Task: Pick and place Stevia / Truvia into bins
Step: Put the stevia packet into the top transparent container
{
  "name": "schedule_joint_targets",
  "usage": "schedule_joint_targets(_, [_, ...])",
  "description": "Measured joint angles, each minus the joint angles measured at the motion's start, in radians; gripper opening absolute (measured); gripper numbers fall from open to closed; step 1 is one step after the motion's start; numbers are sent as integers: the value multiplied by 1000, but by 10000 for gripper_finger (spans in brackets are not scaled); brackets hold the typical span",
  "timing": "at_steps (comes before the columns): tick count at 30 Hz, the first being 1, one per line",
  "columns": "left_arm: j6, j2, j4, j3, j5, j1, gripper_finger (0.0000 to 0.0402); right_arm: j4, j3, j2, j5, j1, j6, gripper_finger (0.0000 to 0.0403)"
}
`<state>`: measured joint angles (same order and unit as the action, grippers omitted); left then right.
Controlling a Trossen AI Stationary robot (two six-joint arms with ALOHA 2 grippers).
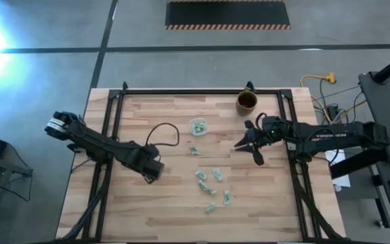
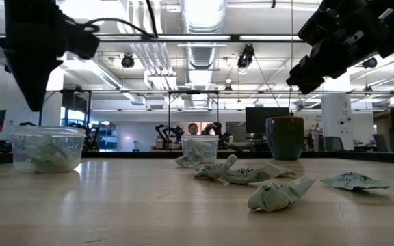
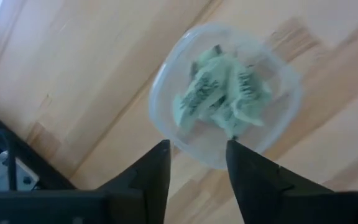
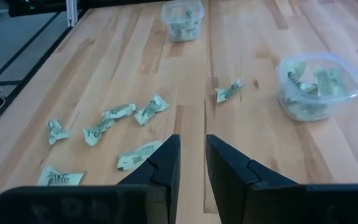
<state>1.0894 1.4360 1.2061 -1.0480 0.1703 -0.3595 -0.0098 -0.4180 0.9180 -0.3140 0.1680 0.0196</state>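
Several crumpled pale green sachets (image 1: 210,184) lie loose on the wooden table, also seen in the right wrist view (image 4: 135,113). One clear cup (image 1: 197,126) holding sachets stands near the table's middle. A second clear cup (image 3: 166,118), also with sachets inside, sits right below my left gripper (image 3: 196,158), which hangs above it, open and empty. My right gripper (image 4: 191,163) hovers above the table right of the loose sachets; its fingers stand a narrow gap apart, with nothing between them. Both cups show in the right wrist view (image 4: 319,84) (image 4: 182,18).
A brown mug (image 1: 246,102) stands near the table's far edge, just beyond my right arm. A black frame (image 1: 202,93) runs around the tabletop, and a black cable (image 1: 161,132) loops on the left half. Bare wood lies along the near edge.
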Motion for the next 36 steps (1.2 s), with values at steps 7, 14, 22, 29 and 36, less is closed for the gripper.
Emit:
schedule_joint_targets(7, [-98,-57,-119,-21,38,-2,144,0,16,0,-96,-2,16,68])
schedule_joint_targets(14, [-191,-103,-183,-21,167,-3,144,79,17,0,-95,-7,90,68])
schedule_joint_targets(22, [-289,-117,-181,-21,233,-3,144,232,9,68,3,-42,157,68])
schedule_joint_targets(29, [-392,-165,-179,-20,286,-3,144,321,-100,322,21,-77,163,90])
schedule_joint_targets(36, [-442,-300,-185,14,320,-3,144,366,-289,603,56,-76,168,125])
